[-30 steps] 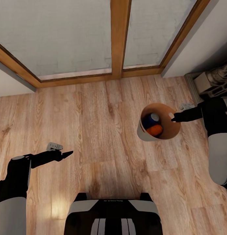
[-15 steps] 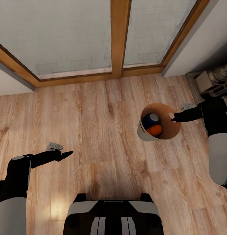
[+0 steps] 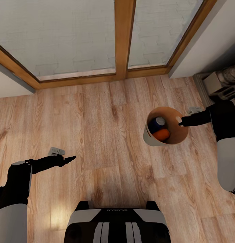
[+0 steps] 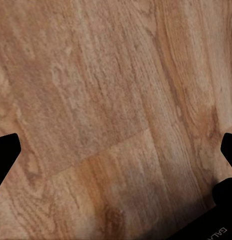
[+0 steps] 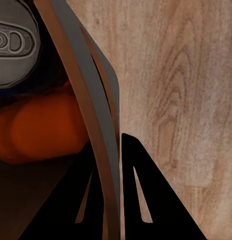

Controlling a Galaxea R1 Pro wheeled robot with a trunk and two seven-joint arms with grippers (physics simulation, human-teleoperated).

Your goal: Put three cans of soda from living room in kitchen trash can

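The tash can [image 3: 148,137], a small tapered bucket with a tan inside, hangs above the wood floor at the right of the head view. My right gripper [image 3: 180,122] is shut on its rim. Inside lie a blue can of soda [image 3: 156,124] with a grey top and an orange can of soda [image 3: 161,134]. In the right wrist view the bucket wall [image 5: 90,100] runs between the fingers of the right gripper [image 5: 111,190], with the blue can's top [image 5: 13,42] and the orange can [image 5: 40,130] behind it. My left gripper [image 3: 70,158] is open and empty over bare planks [image 4: 116,152].
Wood-framed glass doors [image 3: 124,37] stand straight ahead. A white wall [image 3: 205,44] angles in at the right, with grey blocks [image 3: 220,86] at its foot beside my right arm. My base [image 3: 114,222] is at the near edge. Plank floor lies between.
The whole picture has shifted slightly, so the camera has moved a little. The bucket stays in my right gripper and the left arm holds its pose.
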